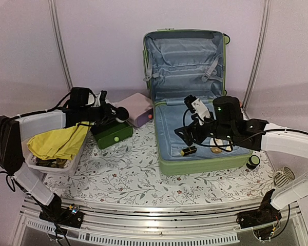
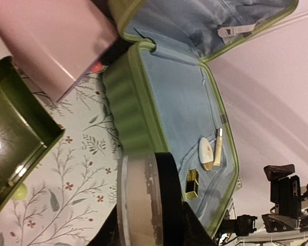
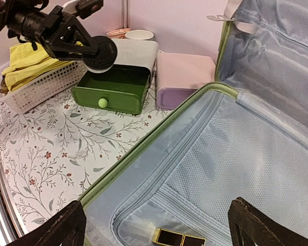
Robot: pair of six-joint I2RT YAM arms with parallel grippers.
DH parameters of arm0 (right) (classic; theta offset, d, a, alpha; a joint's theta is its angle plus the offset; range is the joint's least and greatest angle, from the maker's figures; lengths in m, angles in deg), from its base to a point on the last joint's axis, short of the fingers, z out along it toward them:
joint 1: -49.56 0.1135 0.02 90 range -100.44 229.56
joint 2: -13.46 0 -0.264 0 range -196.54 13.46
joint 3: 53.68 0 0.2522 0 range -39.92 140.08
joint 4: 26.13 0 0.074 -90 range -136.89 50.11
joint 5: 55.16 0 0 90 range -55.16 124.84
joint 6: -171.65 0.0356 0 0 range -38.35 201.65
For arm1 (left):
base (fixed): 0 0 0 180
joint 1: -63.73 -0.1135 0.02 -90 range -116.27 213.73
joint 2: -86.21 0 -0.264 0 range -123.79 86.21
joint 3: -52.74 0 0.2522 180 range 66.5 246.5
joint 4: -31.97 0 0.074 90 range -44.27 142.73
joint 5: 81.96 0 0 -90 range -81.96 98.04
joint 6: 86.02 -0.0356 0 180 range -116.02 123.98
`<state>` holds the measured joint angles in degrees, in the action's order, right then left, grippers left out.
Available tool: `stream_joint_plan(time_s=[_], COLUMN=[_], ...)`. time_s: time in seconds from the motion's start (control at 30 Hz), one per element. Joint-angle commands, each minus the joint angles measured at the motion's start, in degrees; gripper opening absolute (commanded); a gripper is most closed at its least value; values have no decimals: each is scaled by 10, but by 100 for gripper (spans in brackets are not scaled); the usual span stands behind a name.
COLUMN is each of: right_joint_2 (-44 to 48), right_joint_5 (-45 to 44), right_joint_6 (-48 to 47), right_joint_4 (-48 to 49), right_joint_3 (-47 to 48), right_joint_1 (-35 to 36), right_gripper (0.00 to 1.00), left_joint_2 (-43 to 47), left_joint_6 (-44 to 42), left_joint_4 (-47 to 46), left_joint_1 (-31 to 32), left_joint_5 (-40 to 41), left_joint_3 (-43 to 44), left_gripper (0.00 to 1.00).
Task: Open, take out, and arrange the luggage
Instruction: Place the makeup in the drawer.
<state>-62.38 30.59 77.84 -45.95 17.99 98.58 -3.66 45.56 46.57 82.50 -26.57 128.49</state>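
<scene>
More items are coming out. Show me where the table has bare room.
Bare floral cloth between the basket and the luggage, in front of the green drawer. Crowded: the luggage's near corner, with small items under the right gripper.

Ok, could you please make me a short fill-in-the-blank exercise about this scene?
1. The green suitcase lies ___, showing its blue lining.
2. The yellow cloth is in the white ___.
3. The left hand holds a jar with a ___ lid.
Missing words: open, basket, black.
</scene>
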Motion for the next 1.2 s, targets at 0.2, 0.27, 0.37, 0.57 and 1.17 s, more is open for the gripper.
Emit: stream_joint_plan(time_s=[0.2,0.27,0.37,0.57,1.17], right_joint_2=[103,121,139,150,137], right_joint_5=[-87,-95,-112,-119,-137], right_joint_6=[130,144,146,136,127], right_joint_4=[66,77,84,91,113], right_joint_3=[-97,-120,-137,-148,-140], right_joint_1=[-79,-94,-104,-111,-115], right_gripper=[99,99,99,99,99], left_joint_2=[91,100,102,105,81], left_joint_6=[40,56,54,37,1], left_joint_4=[-49,-78,-83,-70,-91], left_joint_1=[-71,-90,-104,-114,-114], left_joint_5=[114,103,118,161,241], left_joint_3=[-121,-147,-156,-155,-140], left_gripper=[0,0,0,0,0])
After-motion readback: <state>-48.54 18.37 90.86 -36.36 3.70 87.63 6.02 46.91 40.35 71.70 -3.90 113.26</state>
